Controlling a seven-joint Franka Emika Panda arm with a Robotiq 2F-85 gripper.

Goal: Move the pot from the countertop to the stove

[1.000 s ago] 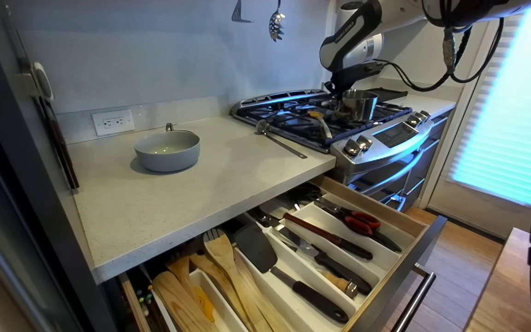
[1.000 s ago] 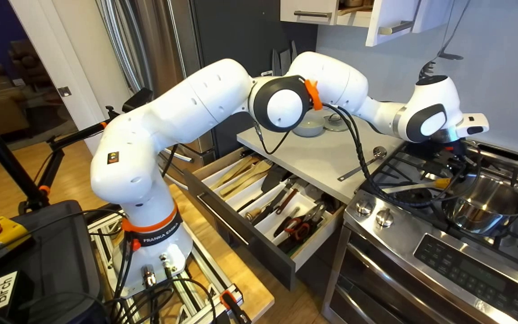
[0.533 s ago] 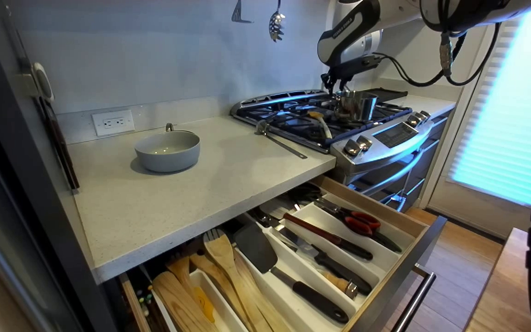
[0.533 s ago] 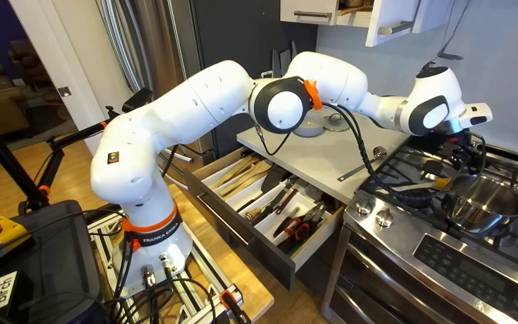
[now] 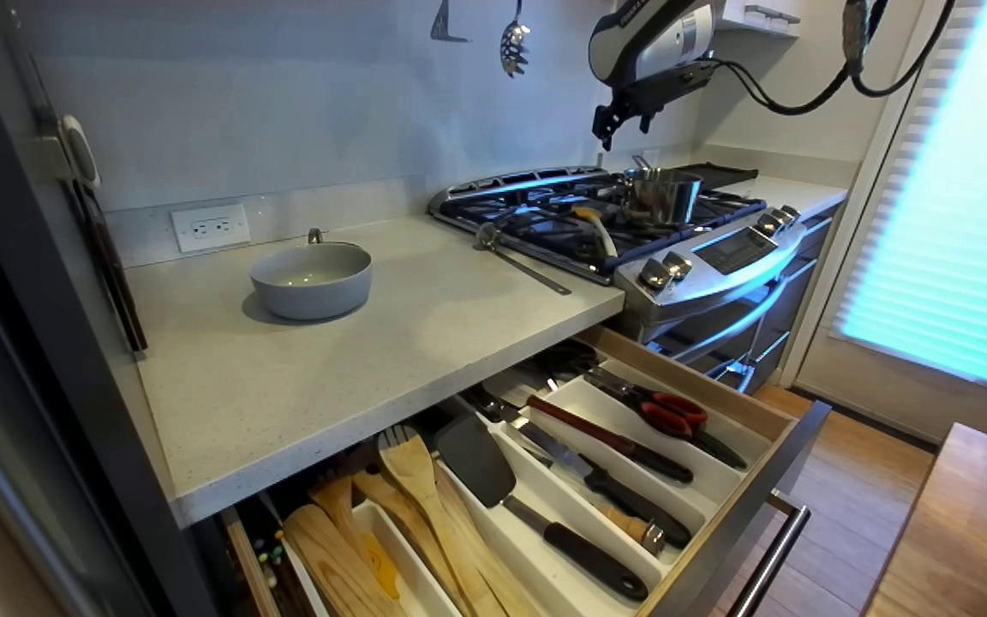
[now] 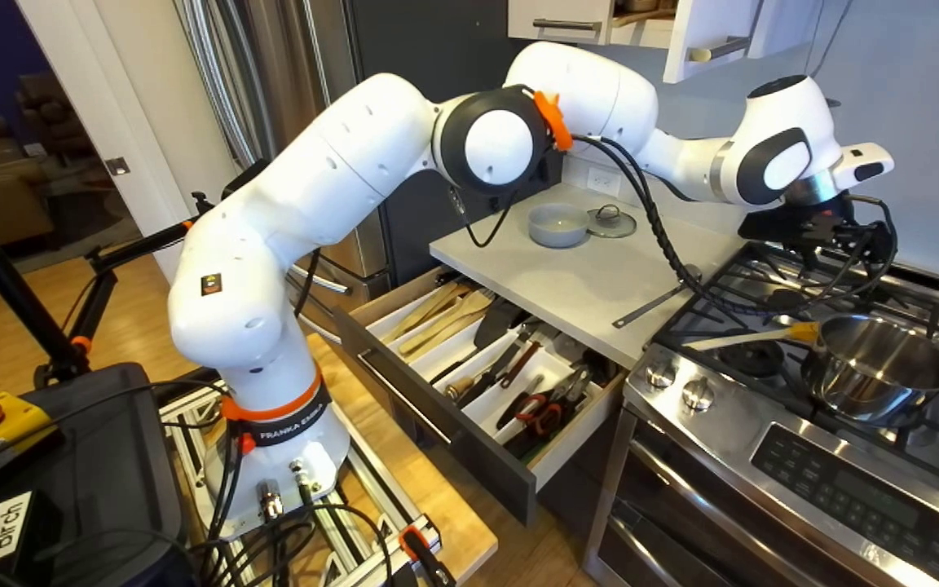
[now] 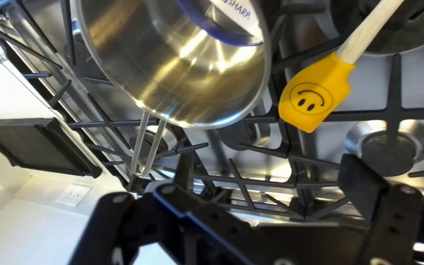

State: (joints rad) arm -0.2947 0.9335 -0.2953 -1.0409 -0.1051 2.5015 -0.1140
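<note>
Pot [image 6: 877, 391] sits upright on the grates [image 7: 394, 111] of the stove [image 6: 718, 444] with no grip on it, so they seem to bear its whole weight. Its handle [image 7: 155, 147] points toward the rear, away from the knobs [image 6: 698, 395], presumably so that nobody knocks it. The 2 jaws hang above the stove, spread wide and holding nothing; the gap probably serves to clear the handle. The spatula [image 7: 324, 84] lies over the grates just beside the pot, apart from it in the wrist view, so the pot can stand level. On the counter [image 5: 425, 343] stands the bowl [image 5: 312, 287], likely because the task concerns only the pot. The carrying looks done, with only a clear retreat left.
</note>
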